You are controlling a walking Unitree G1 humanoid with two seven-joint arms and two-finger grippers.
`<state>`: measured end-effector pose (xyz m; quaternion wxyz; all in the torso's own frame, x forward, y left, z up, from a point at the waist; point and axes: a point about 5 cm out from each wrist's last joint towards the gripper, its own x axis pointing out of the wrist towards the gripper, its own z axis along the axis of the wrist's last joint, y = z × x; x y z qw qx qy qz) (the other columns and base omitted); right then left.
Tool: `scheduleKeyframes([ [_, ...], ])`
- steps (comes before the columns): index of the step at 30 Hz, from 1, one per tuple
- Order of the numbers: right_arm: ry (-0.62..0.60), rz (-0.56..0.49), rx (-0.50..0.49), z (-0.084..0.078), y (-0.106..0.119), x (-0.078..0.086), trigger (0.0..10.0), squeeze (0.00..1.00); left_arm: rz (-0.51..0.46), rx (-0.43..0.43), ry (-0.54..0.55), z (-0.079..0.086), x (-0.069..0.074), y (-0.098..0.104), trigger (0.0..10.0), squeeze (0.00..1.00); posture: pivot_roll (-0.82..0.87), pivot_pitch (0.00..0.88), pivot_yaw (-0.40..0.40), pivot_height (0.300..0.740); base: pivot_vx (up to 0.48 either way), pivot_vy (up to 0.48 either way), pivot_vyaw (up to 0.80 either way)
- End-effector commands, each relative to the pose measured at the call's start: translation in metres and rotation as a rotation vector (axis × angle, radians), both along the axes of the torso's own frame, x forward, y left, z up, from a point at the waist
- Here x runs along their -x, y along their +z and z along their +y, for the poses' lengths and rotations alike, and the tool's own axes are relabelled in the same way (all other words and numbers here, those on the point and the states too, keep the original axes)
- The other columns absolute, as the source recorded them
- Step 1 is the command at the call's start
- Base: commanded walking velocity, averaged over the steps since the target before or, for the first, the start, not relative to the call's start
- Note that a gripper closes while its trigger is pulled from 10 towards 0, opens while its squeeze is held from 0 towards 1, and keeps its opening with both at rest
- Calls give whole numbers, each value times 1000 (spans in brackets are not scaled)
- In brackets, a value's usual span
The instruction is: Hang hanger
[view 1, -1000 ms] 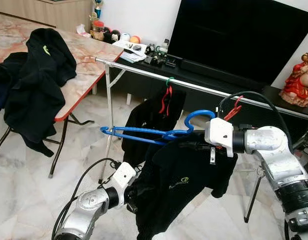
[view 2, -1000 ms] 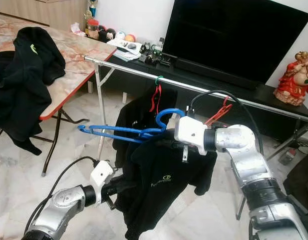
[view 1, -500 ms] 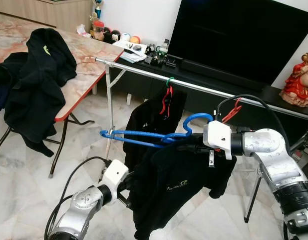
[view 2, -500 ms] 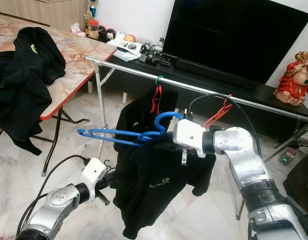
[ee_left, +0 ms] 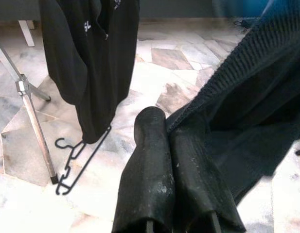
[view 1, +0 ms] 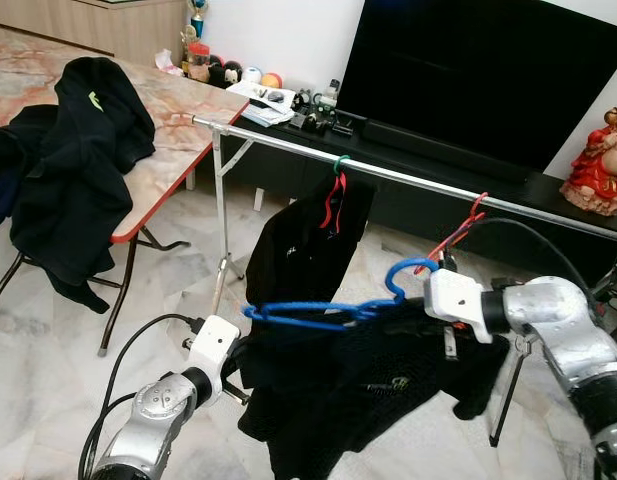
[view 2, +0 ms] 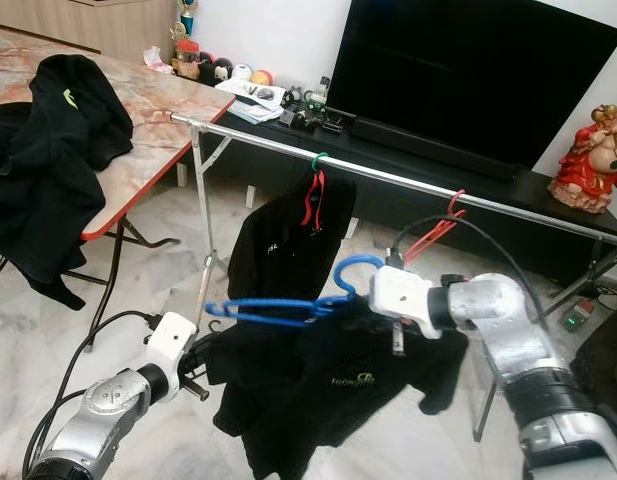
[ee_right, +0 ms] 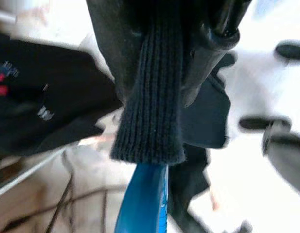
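Observation:
A blue hanger (view 1: 318, 313) carries a black knit sweater (view 1: 378, 385), held level in front of the metal clothes rail (view 1: 388, 176) and below it. My right gripper (view 1: 396, 306) is shut on the hanger's neck under its hook; in the right wrist view the sweater's ribbed collar (ee_right: 150, 111) sits between the fingers above the blue hanger (ee_right: 142, 204). My left gripper (view 1: 238, 362) is low on the left, shut on the sweater's side edge (ee_left: 222, 97), its fingers (ee_left: 150, 170) pressed together.
A black garment (view 1: 313, 245) on a red hanger and a bare red hanger (view 1: 463, 230) hang on the rail. A folding table (view 1: 178, 120) with black clothes (view 1: 78, 160) stands at left. A TV (view 1: 488, 70) and figurine (view 1: 598, 160) lie behind. A black hanger (ee_left: 74, 162) lies on the floor.
My right gripper has carried the hanger down and to the right. The sweater now stretches wider between the two grippers, with the left gripper drawn a little to the left.

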<state>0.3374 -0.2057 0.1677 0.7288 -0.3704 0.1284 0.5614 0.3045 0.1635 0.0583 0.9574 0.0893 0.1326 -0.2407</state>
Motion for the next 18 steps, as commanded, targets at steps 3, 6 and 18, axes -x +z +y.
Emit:
scheduleKeyframes([
  [3, -45, -1, 132, -25, -1, 2, 0, 0, 29, -14, 16, 1, 4, -7, 0, 0, 146, 0, -215, 740, 0, 0, 0],
  [6, -79, -5, 263, -35, -9, 1, 0, 0, 35, -18, 12, 1, 4, -8, 0, 0, 146, 0, -211, 740, 0, 0, 0],
  [18, -207, -188, 323, -23, -16, -18, 0, 0, 68, 14, -146, -11, 14, -1, 0, 0, 155, 0, -208, 740, 0, 0, 0],
])
